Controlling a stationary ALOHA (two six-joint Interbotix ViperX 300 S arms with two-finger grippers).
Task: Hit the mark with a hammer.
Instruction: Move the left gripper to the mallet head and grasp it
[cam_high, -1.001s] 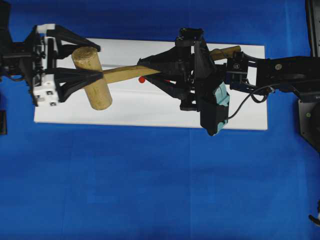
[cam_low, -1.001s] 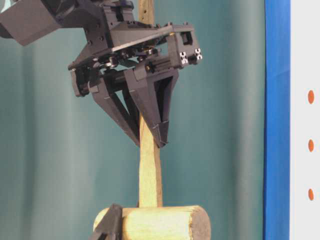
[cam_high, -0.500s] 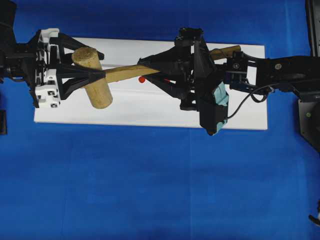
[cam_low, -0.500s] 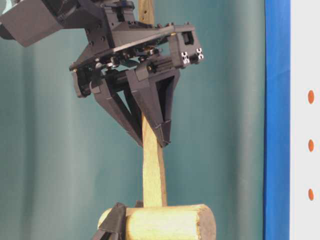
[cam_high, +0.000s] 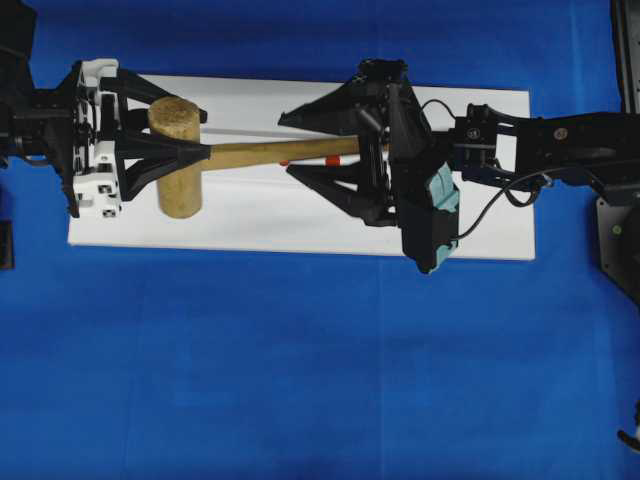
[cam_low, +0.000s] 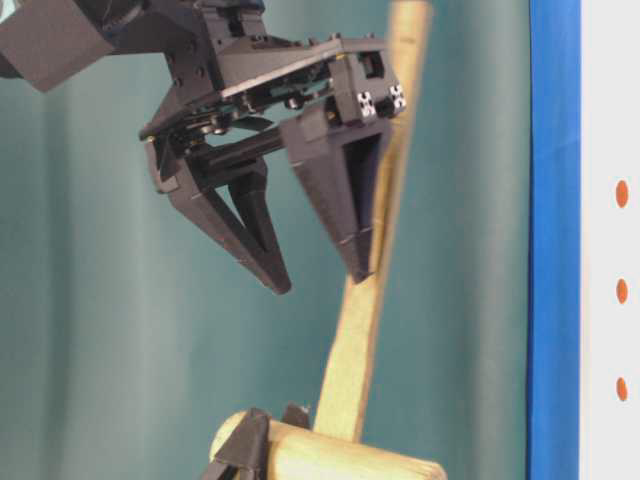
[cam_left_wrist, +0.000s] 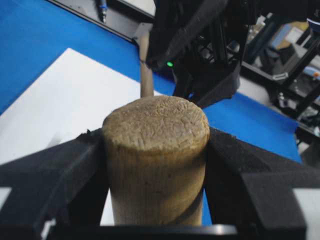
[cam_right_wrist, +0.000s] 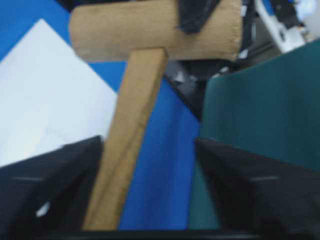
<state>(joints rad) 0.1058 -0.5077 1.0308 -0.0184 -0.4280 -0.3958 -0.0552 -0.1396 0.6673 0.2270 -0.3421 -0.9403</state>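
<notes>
Hammer handle apparently runs toward right gripper.

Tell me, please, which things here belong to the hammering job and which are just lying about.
Job: hammer; red marks; white board; left gripper, clamping the head; right gripper, open beside the handle.
Lying about: blue cloth; teal backdrop.
</notes>
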